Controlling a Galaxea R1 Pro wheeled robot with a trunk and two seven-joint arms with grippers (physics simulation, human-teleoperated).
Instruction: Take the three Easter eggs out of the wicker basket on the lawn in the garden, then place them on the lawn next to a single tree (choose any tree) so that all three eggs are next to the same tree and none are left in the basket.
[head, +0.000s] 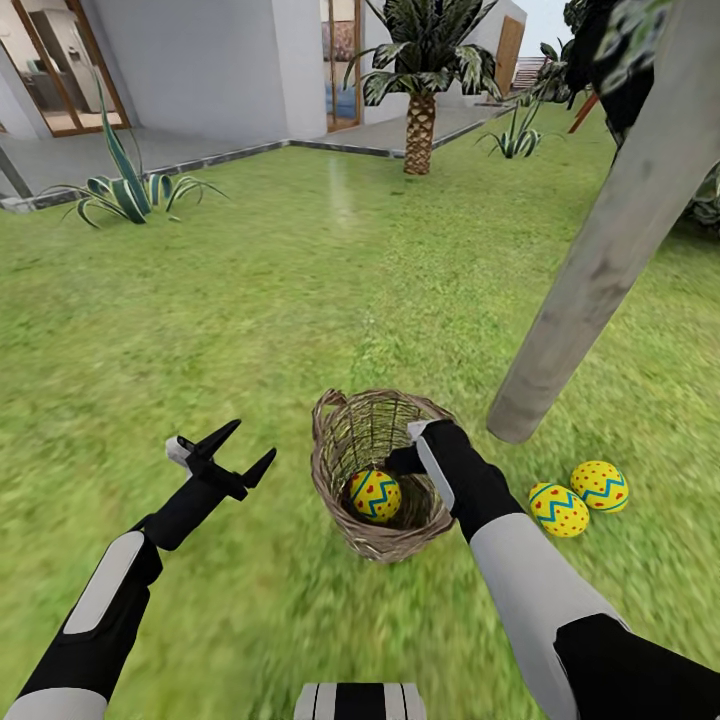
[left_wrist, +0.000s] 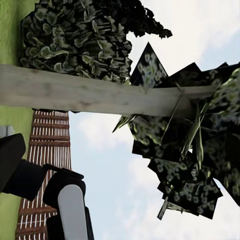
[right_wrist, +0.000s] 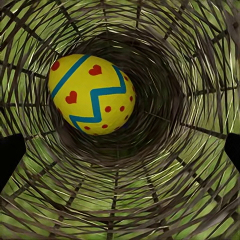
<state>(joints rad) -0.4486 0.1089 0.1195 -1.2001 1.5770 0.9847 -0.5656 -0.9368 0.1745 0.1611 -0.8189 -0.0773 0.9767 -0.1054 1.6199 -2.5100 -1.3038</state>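
One Easter egg (head: 375, 496) in wicker basket (head: 345, 455), two eggs (head: 579, 498) on lawn (head: 300, 300) beside tree (head: 600, 270), right gripper (head: 400, 462) jaws spread inside basket, left gripper (head: 243, 448) jaws spread.

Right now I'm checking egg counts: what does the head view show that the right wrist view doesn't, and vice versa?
Head view alone: two eggs on the lawn, one beside the other, near the tree trunk, plus the open left gripper. Right wrist view alone: red hearts and dots on the egg, and dark fingertips at the frame edges. Both: the wicker basket holding one egg.
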